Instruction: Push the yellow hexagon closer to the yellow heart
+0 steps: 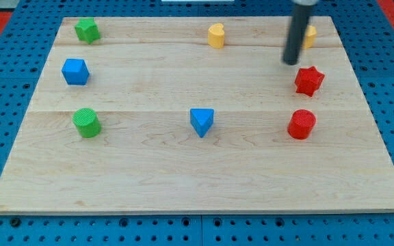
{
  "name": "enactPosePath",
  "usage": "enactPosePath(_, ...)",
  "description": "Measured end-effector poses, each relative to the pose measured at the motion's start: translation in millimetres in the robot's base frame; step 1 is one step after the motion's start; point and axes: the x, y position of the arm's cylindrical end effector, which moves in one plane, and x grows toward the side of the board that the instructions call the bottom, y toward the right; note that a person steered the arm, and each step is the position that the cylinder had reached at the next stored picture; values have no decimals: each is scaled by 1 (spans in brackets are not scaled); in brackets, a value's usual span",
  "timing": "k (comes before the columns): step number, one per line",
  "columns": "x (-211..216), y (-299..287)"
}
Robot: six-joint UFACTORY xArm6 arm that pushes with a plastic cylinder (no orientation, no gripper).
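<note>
The yellow heart (215, 35) sits near the board's top edge, a little right of the middle. The yellow hexagon (309, 35) is near the top right corner, partly hidden behind my dark rod. My tip (291, 63) rests on the board just below and left of the yellow hexagon, and above and left of the red star (308, 80). Whether the rod touches the hexagon cannot be told.
A red cylinder (301, 124) lies below the red star. A blue triangle (201, 121) is at the middle. A green star (86, 30), a blue cube (75, 71) and a green cylinder (86, 122) stand along the left side of the wooden board (197, 178).
</note>
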Motion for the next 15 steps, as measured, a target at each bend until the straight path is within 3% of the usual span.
enactPosePath(1,-23,62)
enactPosePath(3,-72,51)
enactPosePath(4,-72,14)
enactPosePath(8,-38,8)
enactPosePath(11,-37,-90)
enactPosePath(15,-33,-122)
